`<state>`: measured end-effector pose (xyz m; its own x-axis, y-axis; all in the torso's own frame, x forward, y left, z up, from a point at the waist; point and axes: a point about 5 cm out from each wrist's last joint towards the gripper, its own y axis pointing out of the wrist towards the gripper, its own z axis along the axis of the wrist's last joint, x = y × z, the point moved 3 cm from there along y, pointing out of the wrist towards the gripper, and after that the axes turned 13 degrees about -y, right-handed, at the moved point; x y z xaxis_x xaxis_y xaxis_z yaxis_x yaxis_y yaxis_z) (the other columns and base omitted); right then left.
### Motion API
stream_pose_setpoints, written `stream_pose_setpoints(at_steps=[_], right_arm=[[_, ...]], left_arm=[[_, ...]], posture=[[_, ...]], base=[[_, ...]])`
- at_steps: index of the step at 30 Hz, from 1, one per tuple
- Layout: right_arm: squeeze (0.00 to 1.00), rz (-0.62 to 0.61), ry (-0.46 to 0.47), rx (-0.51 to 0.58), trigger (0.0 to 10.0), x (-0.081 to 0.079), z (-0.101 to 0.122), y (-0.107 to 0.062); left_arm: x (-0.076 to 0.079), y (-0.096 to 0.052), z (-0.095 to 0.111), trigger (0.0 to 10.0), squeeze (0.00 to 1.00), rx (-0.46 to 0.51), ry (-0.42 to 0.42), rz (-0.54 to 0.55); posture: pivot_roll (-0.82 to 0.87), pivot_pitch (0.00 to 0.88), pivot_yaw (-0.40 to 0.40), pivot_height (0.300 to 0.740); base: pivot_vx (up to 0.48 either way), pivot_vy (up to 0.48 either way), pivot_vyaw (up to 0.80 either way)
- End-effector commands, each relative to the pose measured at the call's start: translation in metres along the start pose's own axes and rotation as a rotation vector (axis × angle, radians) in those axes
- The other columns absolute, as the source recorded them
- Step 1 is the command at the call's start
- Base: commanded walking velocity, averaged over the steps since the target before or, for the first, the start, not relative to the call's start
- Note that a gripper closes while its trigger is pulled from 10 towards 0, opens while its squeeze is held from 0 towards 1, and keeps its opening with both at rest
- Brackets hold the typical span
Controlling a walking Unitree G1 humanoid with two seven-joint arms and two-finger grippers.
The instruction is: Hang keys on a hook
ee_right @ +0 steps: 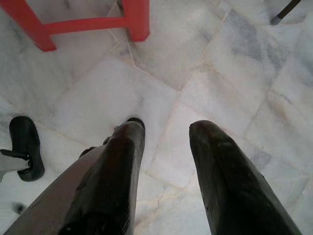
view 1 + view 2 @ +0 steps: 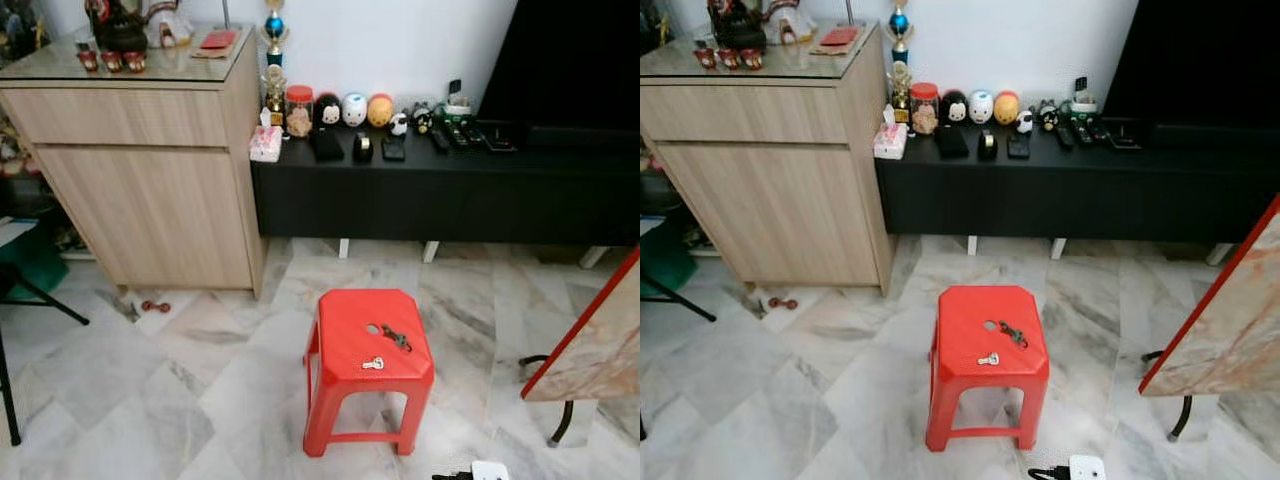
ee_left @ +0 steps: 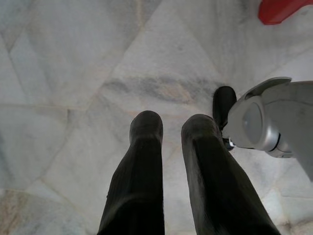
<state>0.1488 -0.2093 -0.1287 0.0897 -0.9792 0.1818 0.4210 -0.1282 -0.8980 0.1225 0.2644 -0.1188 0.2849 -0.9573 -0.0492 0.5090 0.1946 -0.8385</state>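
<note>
— What's the room like?
— Grey-veined marble floor (image 2: pixel 200 390), white wall (image 2: pixel 400 45). A wooden cabinet (image 2: pixel 150 190) stands touching a low black bench (image 2: pixel 440 195).
— Anything nearer?
— A red stool (image 2: pixel 368 365).

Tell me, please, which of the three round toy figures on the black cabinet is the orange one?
The orange figure is the rightmost of the three, beside the white figure; the black figure stands on the left end, next to the jar.
</note>
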Motion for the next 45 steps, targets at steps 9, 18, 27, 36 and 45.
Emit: stream_pose_setpoints(at_steps=[9,18,27,36,45], right_arm=[[0.0,0.018,-0.045,0.016,10.0,-0.005,0.006,0.001],[0.0,0.024,-0.037,0.017,10.0,-0.008,0.006,0.0],[0.0,0.025,0.001,0.021,10.0,-0.011,0.009,0.001],[0.0,0.02,0.022,0.025,10.0,-0.009,0.011,0.001],[0.0,0.021,0.03,0.027,10.0,-0.009,0.012,0.001]], left_arm=[[0.001,-0.001,-0.006,10.0,0.0,-0.025,-0.001,-0.01],[-0.001,-0.001,-0.005,10.0,0.0,-0.027,0.01,-0.015],[0.0,0.0,-0.003,10.0,0.0,-0.023,0.019,-0.023],[0.001,0.0,-0.001,10.0,0.0,-0.021,0.015,-0.026],[0.001,0.0,0.0,10.0,0.0,-0.018,0.011,-0.026]], posture=[[0.17,0.0,-0.019,0.74],[0.17,0.0,-0.007,0.74],[0.17,0.0,-0.004,0.74],[0.18,0.0,-0.011,0.74],[0.17,0.0,-0.008,0.74]], base=[[0.0,0.0,0.4],[0.0,0.0,0.73],[0.256,0.0,0.05],[0.289,0.0,0.0],[0.3,0.0,0.0]])
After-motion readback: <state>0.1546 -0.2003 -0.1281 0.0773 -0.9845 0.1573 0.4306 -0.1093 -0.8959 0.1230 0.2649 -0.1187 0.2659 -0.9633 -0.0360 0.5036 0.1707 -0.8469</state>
